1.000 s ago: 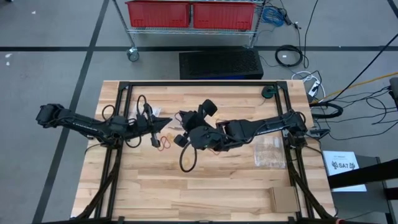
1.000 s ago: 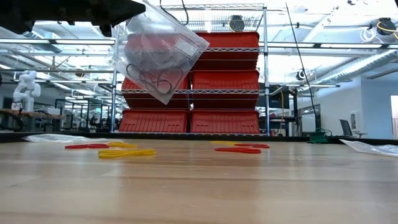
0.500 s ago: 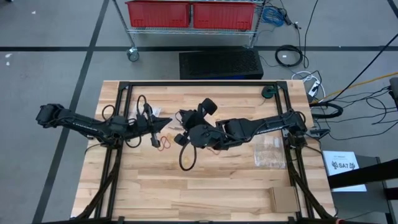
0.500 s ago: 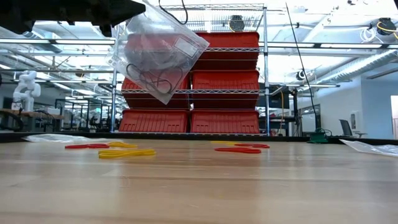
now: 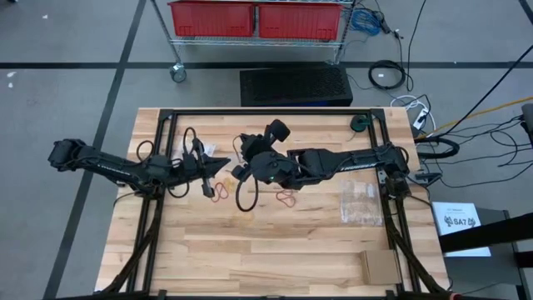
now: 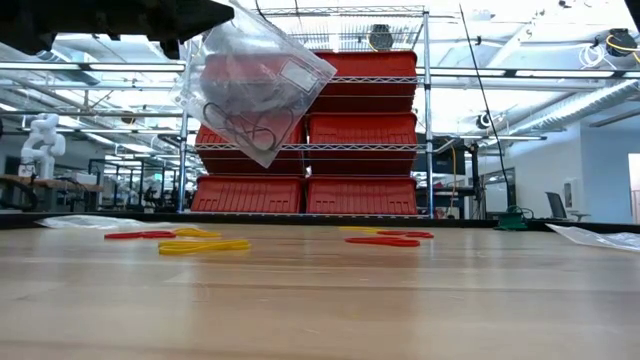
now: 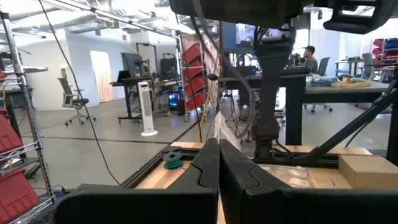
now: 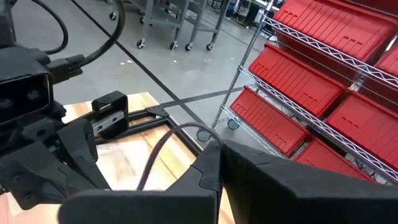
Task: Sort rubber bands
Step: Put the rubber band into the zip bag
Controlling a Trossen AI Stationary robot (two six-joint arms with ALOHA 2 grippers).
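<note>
The left arm reaches in over the desk's left edge, and the left gripper (image 5: 221,164) hangs above the desk left of centre. Its jaws are pinched together on the top of a clear bag (image 6: 255,85), which dangles off the wood with black rubber bands (image 6: 245,125) inside. Loose red and yellow bands (image 5: 218,190) lie on the desk just beneath it. A second small red cluster (image 5: 287,198) lies near the desk's middle. The right gripper (image 5: 240,167) sits just beside the left one. Its jaws are closed on a thin dark rubber band. More clear bags (image 5: 362,204) lie toward the desk's right edge.

The step in hand looks like getting another band into the held bag. To do it well, the left arm should keep the bag steady and its mouth reachable. The right gripper would have to bring its dark band to the bag's mouth and let go inside. The bands are thin and floppy, so a shallow grasp may slip.

Compared with a second ago, the right arm has swung toward the desk's far edge, uncovering the middle cluster. The left arm and bag have not moved
</note>
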